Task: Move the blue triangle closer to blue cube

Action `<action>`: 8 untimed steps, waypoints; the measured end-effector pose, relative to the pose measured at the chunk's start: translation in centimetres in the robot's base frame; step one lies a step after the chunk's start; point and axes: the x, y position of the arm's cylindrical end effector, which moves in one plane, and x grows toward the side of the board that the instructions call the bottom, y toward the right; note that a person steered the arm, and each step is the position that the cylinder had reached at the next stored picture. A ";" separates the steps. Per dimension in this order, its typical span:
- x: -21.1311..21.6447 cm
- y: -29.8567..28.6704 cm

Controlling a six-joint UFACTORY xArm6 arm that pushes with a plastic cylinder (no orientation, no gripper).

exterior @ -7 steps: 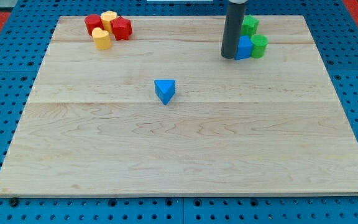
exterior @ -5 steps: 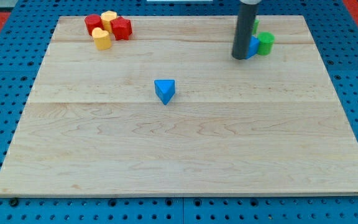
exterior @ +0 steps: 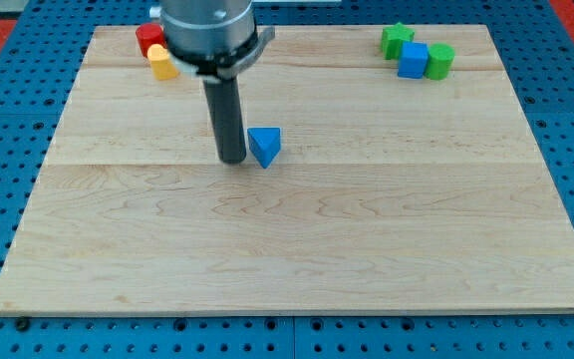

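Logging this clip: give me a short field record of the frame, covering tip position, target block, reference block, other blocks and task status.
tip: my tip rests on the board just to the view's left of the blue triangle, close beside it; contact cannot be told
target: blue triangle, near the board's middle
reference: blue cube, view's top right, between a green block and a green cylinder
other blocks: red block and yellow block at view's top left, partly hidden by the arm
status: triangle far from the cube; not yet moved closer

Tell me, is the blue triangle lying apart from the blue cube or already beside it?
Apart. The blue triangle lies mid-board, my tip just to its left; the blue cube sits far off at the view's top right.
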 end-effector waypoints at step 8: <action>-5.6 3.7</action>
